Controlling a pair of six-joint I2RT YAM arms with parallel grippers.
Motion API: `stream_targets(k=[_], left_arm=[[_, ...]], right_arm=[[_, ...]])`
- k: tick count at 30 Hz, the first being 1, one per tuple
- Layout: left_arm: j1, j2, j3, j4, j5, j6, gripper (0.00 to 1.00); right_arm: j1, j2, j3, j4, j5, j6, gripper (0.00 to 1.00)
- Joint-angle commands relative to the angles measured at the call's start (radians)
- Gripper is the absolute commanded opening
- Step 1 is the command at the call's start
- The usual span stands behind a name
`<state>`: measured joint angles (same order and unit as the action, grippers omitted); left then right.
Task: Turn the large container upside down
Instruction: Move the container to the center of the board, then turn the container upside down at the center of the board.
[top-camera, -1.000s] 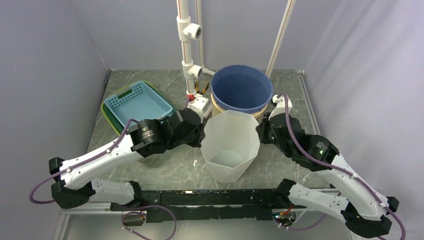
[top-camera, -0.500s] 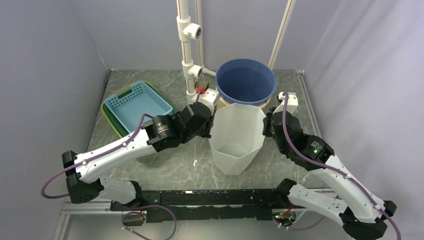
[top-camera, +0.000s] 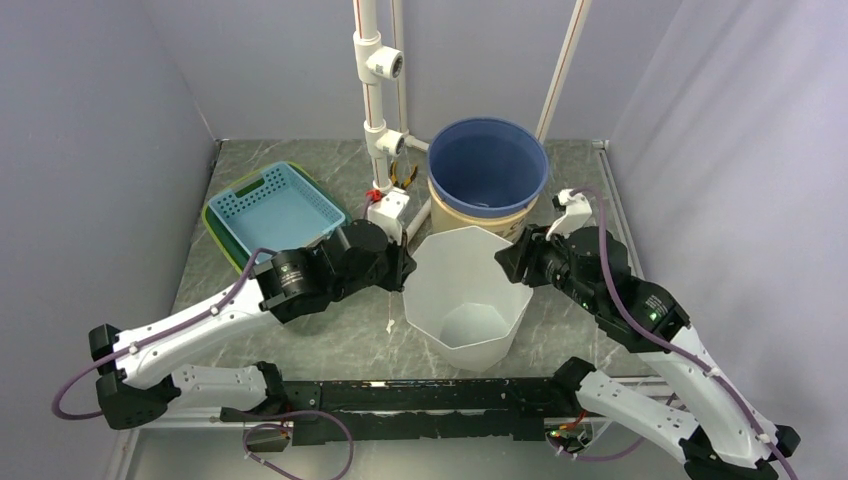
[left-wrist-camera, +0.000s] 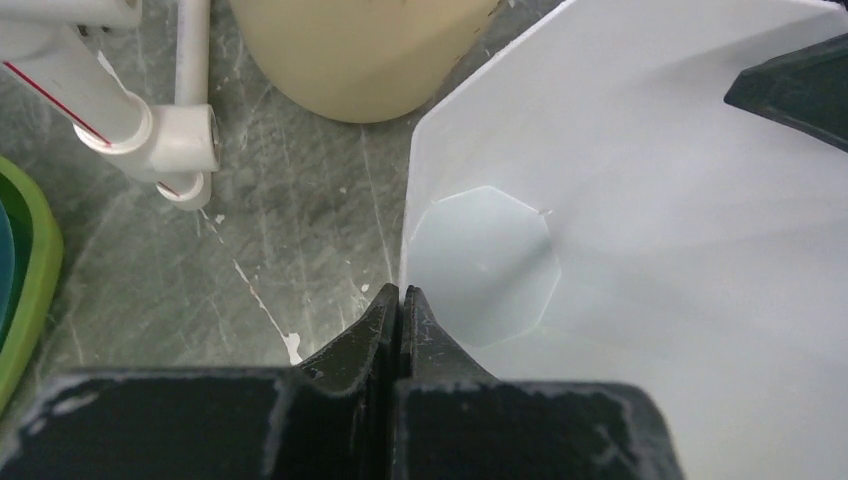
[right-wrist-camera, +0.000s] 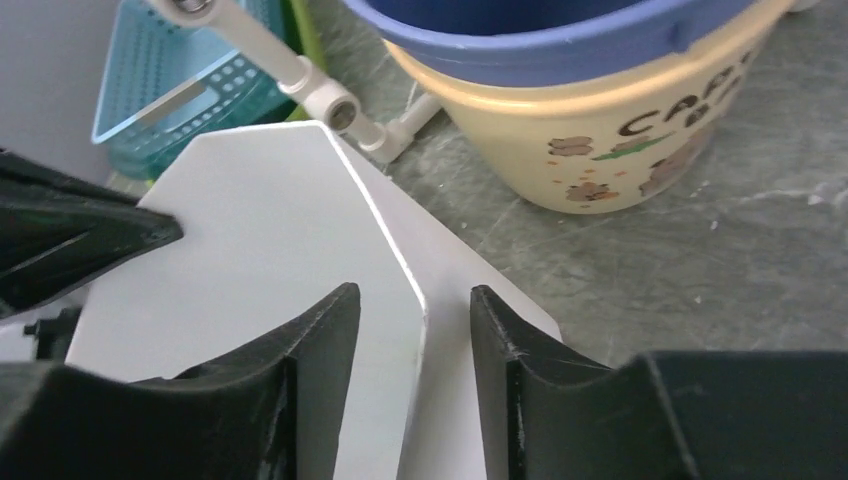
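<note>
The large container (top-camera: 465, 300) is a white faceted bin standing mouth up in the middle of the table. My left gripper (top-camera: 405, 268) is shut on its left rim; in the left wrist view the fingertips (left-wrist-camera: 400, 292) pinch the thin wall (left-wrist-camera: 620, 200), one finger inside and one outside. My right gripper (top-camera: 510, 262) is at the opposite rim, open. In the right wrist view its jaws (right-wrist-camera: 415, 291) straddle the rim edge (right-wrist-camera: 270, 230) with a gap on both sides, touching nothing.
A cream bucket with a blue rim (top-camera: 488, 170) stands just behind the bin. A teal basket in a green tray (top-camera: 275, 208) sits at the back left. A white pipe stand (top-camera: 375, 110) rises between them. Walls close in on the left, right and back.
The right gripper has opened and let go of the rim. The bin has shifted nearer and slightly left, away from the bucket, with the left gripper still holding it.
</note>
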<state>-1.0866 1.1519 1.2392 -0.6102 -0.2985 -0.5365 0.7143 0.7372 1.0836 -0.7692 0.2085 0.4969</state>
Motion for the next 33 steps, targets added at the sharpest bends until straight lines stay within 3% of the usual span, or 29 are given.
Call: stream_targets(k=[1,8,15,20,27,33], left_arm=[[-0.007,-0.022,-0.039,-0.058,0.054,-0.072,0.03],[-0.008,-0.094,-0.172,-0.06,-0.038,-0.175,0.03],[-0.008,-0.22,-0.369,-0.052,-0.141,-0.294,0.03],[-0.008,-0.304,-0.48,-0.019,-0.16,-0.344,0.03],[-0.007,-0.34,-0.58,-0.026,-0.135,-0.402,0.03],[-0.007,-0.327,-0.622,-0.034,-0.109,-0.488,0.03]], right_arm=[[0.001,-0.029,-0.005,0.046,-0.154,0.027,0.5],[0.001,-0.082,-0.05,0.101,-0.204,0.044,0.74],[0.001,-0.186,-0.06,0.208,-0.279,0.067,0.88],[0.001,-0.198,-0.087,0.304,-0.407,0.055,0.94],[0.001,-0.199,-0.128,0.177,-0.24,-0.044,0.94],[0.002,-0.215,-0.212,0.193,-0.33,-0.137,0.94]])
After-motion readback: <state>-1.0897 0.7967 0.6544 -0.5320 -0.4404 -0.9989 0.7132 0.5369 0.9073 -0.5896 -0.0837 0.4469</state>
